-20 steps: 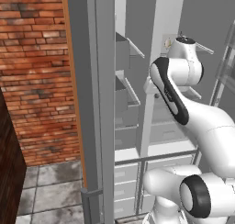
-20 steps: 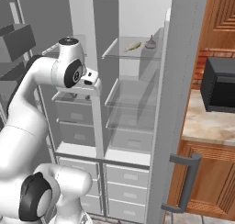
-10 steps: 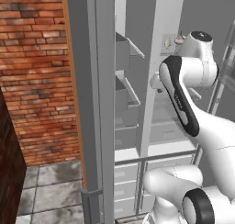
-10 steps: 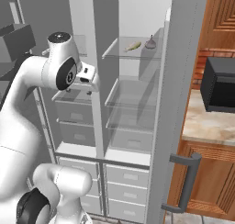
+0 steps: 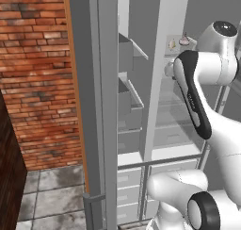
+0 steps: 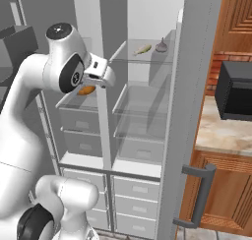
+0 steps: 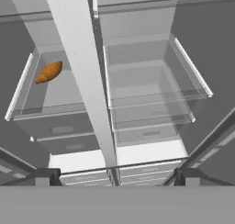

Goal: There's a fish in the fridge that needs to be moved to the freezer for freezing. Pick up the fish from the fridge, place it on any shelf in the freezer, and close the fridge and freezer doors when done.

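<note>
My end effector (image 7: 115, 175) hung released and empty before the freezer (image 7: 62, 99), with the fish (image 7: 49, 72) on its shelf. Backing out carelessly, I risked clipping the centre post (image 7: 85, 81).

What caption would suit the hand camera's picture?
Open gripper facing glass shelves, a small orange item lying on the left one.
</note>
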